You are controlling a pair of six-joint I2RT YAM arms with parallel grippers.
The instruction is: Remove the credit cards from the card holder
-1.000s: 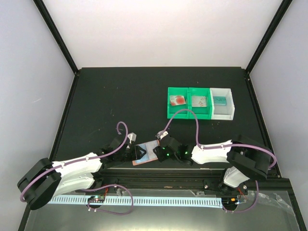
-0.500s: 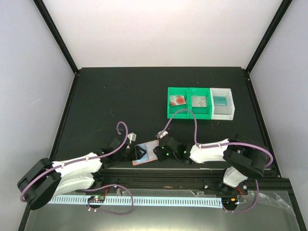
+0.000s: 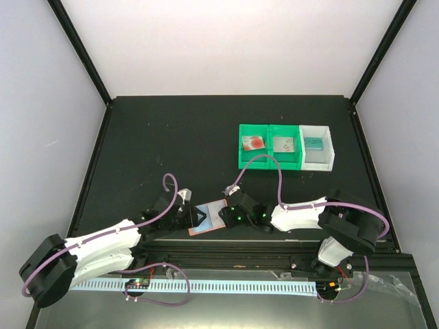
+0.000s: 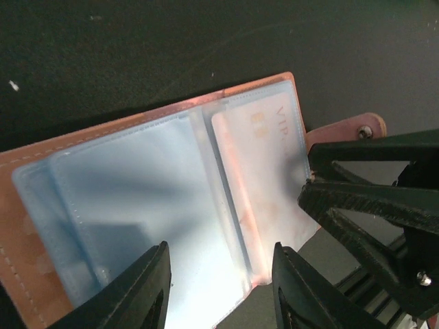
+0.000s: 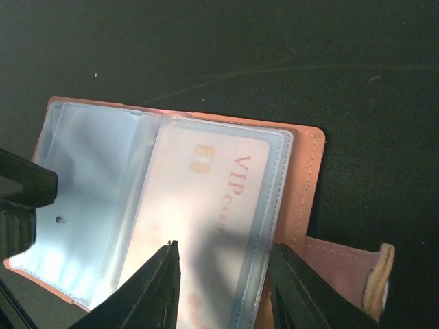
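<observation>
One black counter (image 3: 171, 137), walled in white with black corner posts, carries the opened card holder (image 3: 209, 219) at its near edge. The left gripper (image 4: 221, 250) and right gripper (image 5: 223, 248) hover over it, jaws parted, grasping nothing. A credit card (image 5: 206, 199) sits in the holder's right pocket. Bins (image 3: 269, 154) stand far right.

holder (image 5: 305, 178): salmon leather-like, matt, stitched; pockets (image 4: 158, 199): clear glossy plastic; card (image 5: 206, 205): smooth plastic; tabletop (image 3: 171, 151): matt black; fingers (image 4: 151, 288): matt black plastic
</observation>
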